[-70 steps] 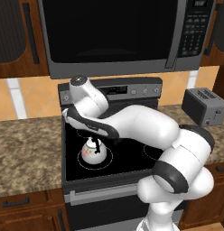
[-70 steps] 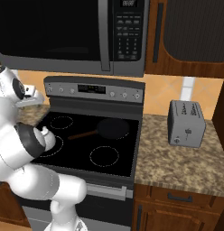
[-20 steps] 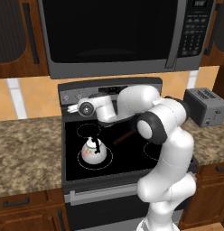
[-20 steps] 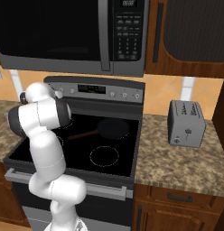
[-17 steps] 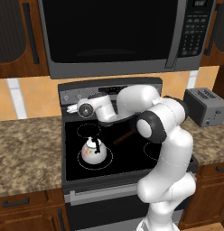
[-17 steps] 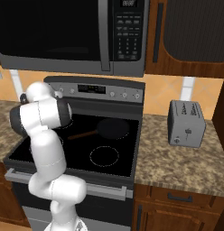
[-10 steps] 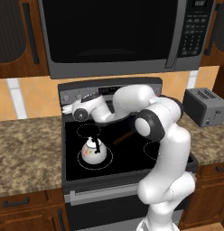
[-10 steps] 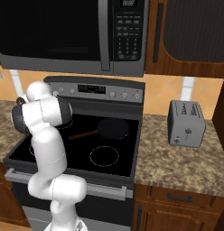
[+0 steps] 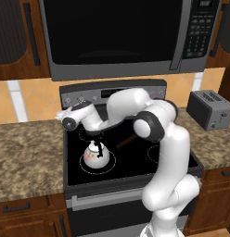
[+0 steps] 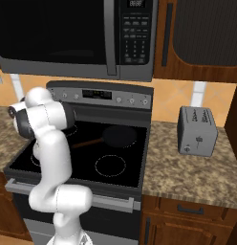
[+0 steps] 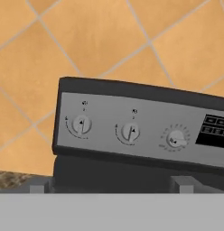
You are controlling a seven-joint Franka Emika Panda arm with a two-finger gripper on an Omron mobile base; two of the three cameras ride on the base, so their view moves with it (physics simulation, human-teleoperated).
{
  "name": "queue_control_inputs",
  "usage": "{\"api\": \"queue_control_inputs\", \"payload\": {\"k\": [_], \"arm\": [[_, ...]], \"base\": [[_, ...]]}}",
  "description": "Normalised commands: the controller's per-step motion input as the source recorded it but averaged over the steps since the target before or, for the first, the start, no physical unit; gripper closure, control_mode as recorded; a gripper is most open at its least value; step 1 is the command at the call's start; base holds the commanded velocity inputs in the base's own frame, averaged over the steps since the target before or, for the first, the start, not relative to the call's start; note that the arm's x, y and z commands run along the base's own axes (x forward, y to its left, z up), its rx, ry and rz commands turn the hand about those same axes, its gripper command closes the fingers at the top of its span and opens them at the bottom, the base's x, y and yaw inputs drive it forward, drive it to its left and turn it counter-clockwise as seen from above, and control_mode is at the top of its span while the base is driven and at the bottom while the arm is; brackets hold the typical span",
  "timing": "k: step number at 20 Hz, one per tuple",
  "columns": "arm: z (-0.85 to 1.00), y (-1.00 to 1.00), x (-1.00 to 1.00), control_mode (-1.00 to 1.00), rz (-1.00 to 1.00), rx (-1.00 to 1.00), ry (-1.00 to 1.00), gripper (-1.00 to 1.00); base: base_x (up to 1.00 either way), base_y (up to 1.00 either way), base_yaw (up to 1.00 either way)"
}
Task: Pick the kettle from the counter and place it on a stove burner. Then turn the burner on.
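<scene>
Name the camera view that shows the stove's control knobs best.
The hand view: the knobs face the camera large, pointers readable, on the stove's panel. The right base view shows them as small dots; in the left base view they are tiny, partly behind the arm.

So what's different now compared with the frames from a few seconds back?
The arm swung its hand left; the gripper is open, holding nothing. The kettle stayed on the front left burner; the frying pan and toaster did not move.
</scene>
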Motion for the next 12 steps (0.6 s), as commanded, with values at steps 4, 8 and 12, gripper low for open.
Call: {"api": "queue_control_inputs", "payload": {"k": [4,8,12], "arm": [[0.03,0.09,0.09,-1.00,-0.13,0.01,0.00,-1.00],[0.02,0.00,0.01,-1.00,-0.01,0.01,0.00,-1.00],[0.23,0.01,0.01,-1.00,0.00,0.00,0.00,-1.00]], "base": [[0.00,0.00,0.00],[0.00,0.00,0.00],[0.00,0.00,0.00]]}}
